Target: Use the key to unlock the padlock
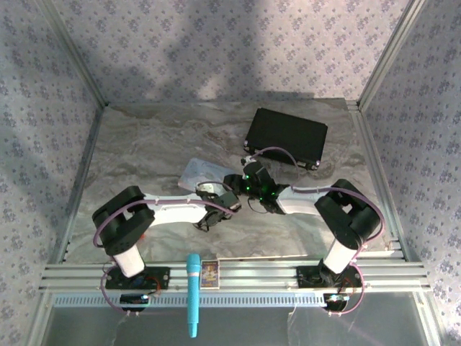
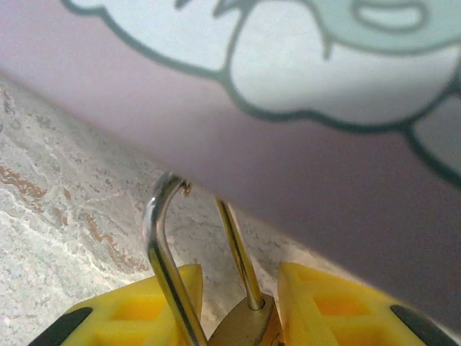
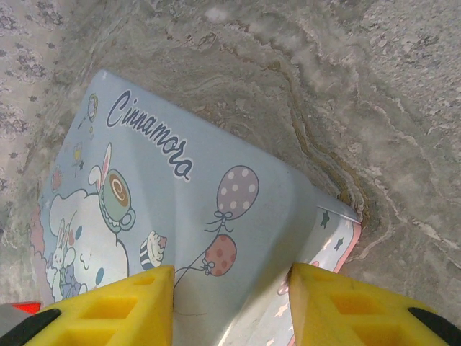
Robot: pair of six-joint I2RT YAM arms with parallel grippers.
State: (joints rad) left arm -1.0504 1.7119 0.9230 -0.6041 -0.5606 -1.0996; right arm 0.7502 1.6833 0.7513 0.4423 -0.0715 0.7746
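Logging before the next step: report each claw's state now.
Left claw: part open around the padlock.
Right claw: open, holding nothing, over the tin.

tin [image 3: 194, 216] | lid print: "Cinnamoro" in dark script | rest cut off

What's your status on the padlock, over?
Left gripper part open around padlock. Right gripper open above lavender tin, holding nothing. Shackle top at tin's edge; lock state unclear.

Overhead view dim, with broad shadows on the back wall [image 1: 144, 50]. Left wrist close-up soft; tin [image 2: 324, 144] blurred.
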